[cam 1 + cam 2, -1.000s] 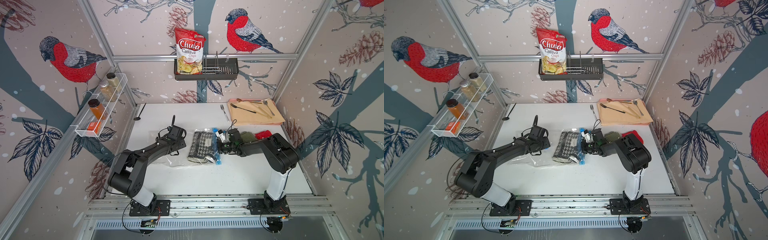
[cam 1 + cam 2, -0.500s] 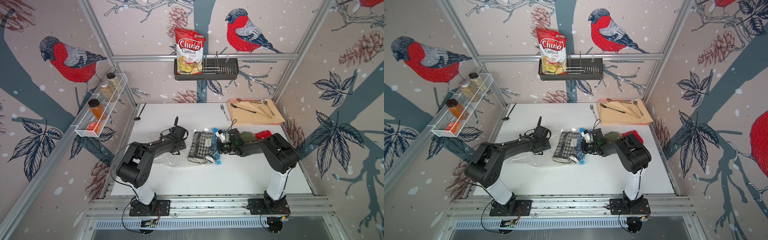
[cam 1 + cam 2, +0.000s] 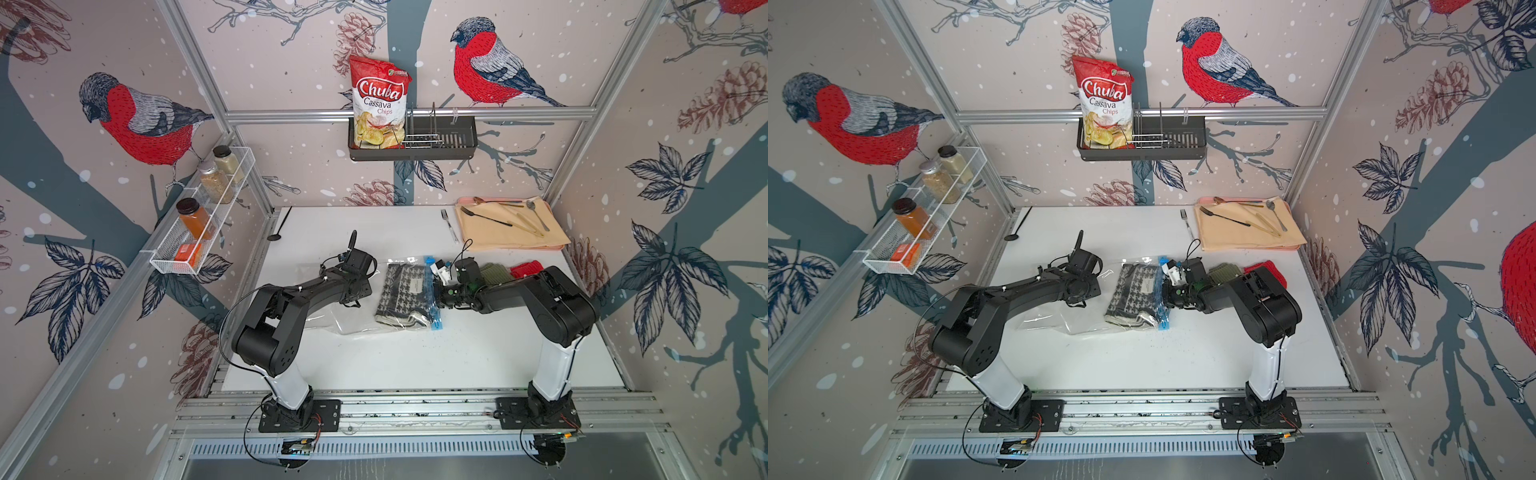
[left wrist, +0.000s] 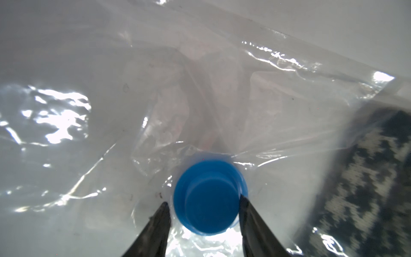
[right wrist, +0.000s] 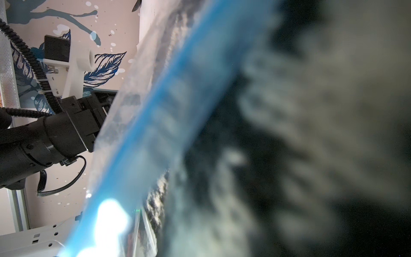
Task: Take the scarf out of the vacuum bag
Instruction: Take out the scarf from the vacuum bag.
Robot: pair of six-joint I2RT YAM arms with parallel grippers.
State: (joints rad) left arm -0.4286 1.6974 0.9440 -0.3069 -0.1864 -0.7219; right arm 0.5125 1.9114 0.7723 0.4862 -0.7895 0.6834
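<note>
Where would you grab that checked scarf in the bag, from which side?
Probably the scarf by its long edge beside the blue zip strip, coming in low from the robot's right. It lies flat against that end of the vacuum bag; plastic covers the rest.

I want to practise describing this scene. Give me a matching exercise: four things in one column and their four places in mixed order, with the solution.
Things
1. scarf
2. chips bag
3. fork
4. red knit piece

Places
A. in the black basket on the back wall
B. lying on the table, beside the beige cloth
C. inside the vacuum bag
D. next to the olive-green knit piece

Pairs: 1-C, 2-A, 3-B, 4-D
</note>
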